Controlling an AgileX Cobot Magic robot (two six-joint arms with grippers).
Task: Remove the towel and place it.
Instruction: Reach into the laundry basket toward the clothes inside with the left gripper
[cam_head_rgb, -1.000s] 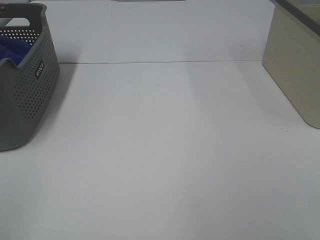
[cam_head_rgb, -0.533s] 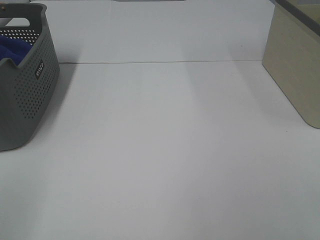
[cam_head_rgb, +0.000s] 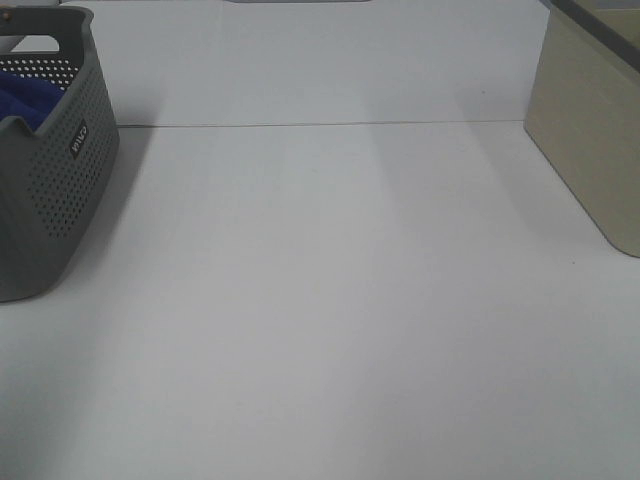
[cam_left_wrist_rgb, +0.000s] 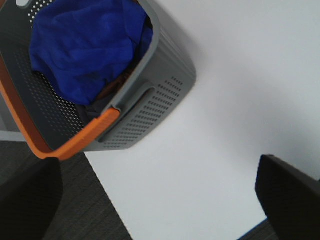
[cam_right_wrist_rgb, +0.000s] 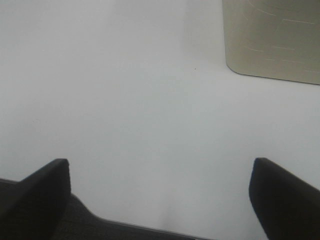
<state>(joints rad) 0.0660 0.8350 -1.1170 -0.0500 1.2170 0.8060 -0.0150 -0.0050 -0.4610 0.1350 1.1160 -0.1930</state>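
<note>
Towel (cam_head_rgb: 25, 98) bunched inside grey basket (cam_head_rgb: 60, 200), upper left of exterior view. Left gripper (cam_left_wrist_rgb: 160, 197), right gripper (cam_right_wrist_rgb: 160, 192): both spread wide, holding nothing.

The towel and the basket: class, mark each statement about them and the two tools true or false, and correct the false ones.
1. The towel lies bunched inside the grey basket. True.
2. An orange band runs along part of the basket's rim. True.
3. The towel is already gripped. False: the left tool is open, apart from the towel, holding nothing.
4. The basket touches a box. False: the beige box stands at the opposite side of the white table.
5. The right tool is open above the table. True.
</note>
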